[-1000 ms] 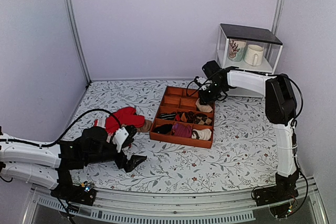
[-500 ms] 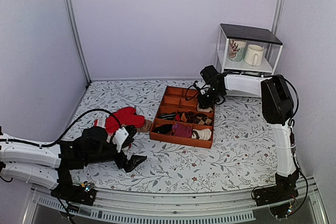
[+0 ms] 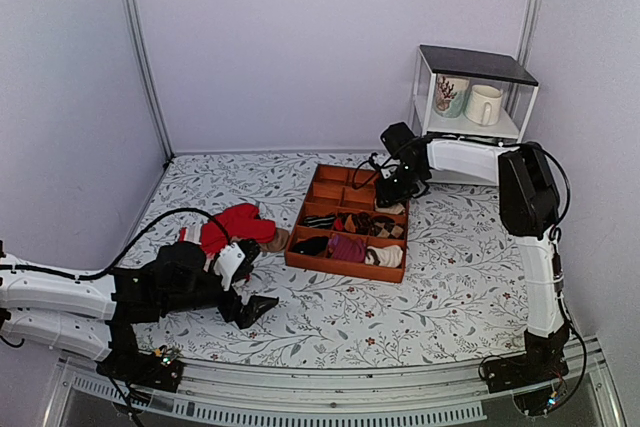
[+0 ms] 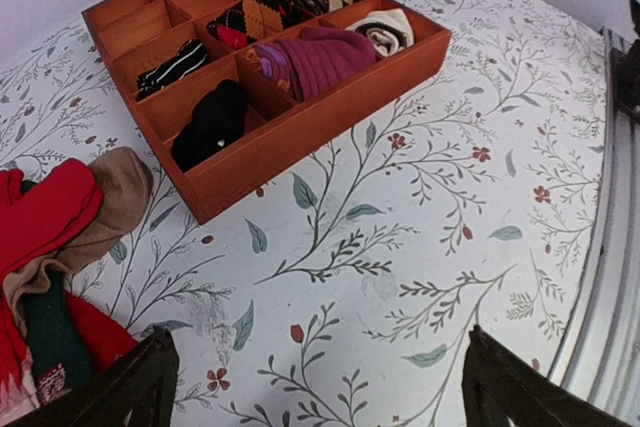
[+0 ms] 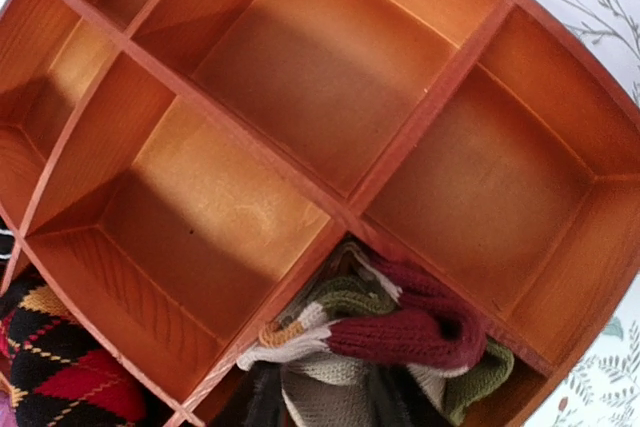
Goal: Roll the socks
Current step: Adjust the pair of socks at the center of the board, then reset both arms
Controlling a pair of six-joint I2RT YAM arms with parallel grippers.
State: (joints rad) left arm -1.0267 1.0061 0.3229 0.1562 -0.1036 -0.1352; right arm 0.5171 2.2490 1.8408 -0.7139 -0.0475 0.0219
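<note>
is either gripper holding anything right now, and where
Left gripper is open and empty. Right gripper sits at the rolled socks in the tray; a grip cannot be told.

Plain pale walls [image 3: 330, 47] stand behind and to either side of the right gripper [image 3: 392, 193], joined by metal corner posts [image 3: 140, 57]. The table [image 3: 450, 287] beneath it has a white covering printed with leaves and small red flowers. Close behind the gripper, to its right, stands a clear cabinet [image 3: 475, 67] with a black top and two mugs [image 3: 484, 104] inside. Lighting is even and soft.

Top view high and far, wrist views close, all sharing tray [image 3: 345, 267]
</note>
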